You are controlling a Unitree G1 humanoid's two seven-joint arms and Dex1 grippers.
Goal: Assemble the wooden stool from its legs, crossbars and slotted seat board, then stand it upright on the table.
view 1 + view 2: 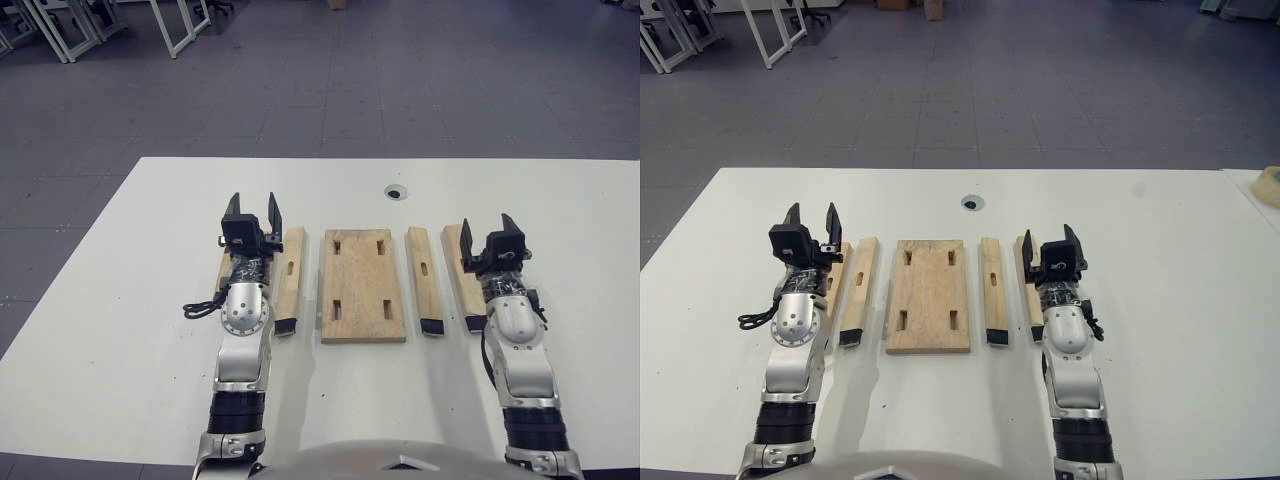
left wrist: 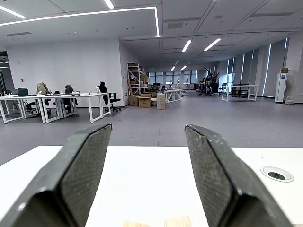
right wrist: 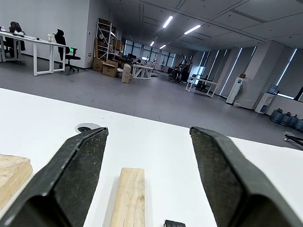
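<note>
The slotted seat board (image 1: 363, 285) lies flat in the middle of the white table (image 1: 130, 300). Two wooden leg pieces lie on each side of it, lengthwise. The inner left piece (image 1: 291, 278) and inner right piece (image 1: 424, 278) have black ends toward me. My left gripper (image 1: 254, 212) hovers open over the outer left piece (image 1: 223, 272), which the arm mostly hides. My right gripper (image 1: 488, 232) hovers open over the outer right piece (image 1: 461, 275). In the right wrist view that piece (image 3: 129, 198) lies between the open fingers (image 3: 75, 179).
A round cable hole (image 1: 397, 191) sits in the table behind the board. A beige object (image 1: 1270, 185) rests at the table's far right edge. Grey floor and white desks (image 1: 60, 25) lie beyond the table's far edge.
</note>
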